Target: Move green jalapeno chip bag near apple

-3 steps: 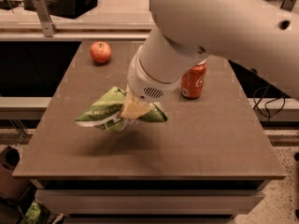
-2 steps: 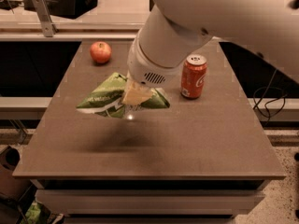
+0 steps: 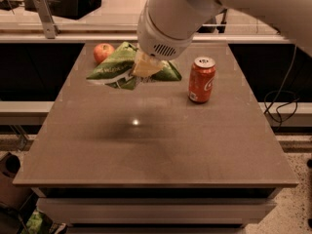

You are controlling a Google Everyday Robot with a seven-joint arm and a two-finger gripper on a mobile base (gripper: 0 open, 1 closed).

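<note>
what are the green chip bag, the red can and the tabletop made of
Crumpled green chip bag, held aloft in the end effector: thin glossy foil or plastic film, judging by creases and sheen. Orange-red soda can: painted metal, silvery lid. Brown tabletop: smooth laminate, perhaps; it shows a light glint.

High frontal view; tool upper centre

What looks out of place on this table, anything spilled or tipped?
Nothing spilled or tipped. The only oddity: the green jalapeno chip bag is crumpled and hangs above the table, clamped in the gripper, close to the apple. The soda can stands upright.
</note>
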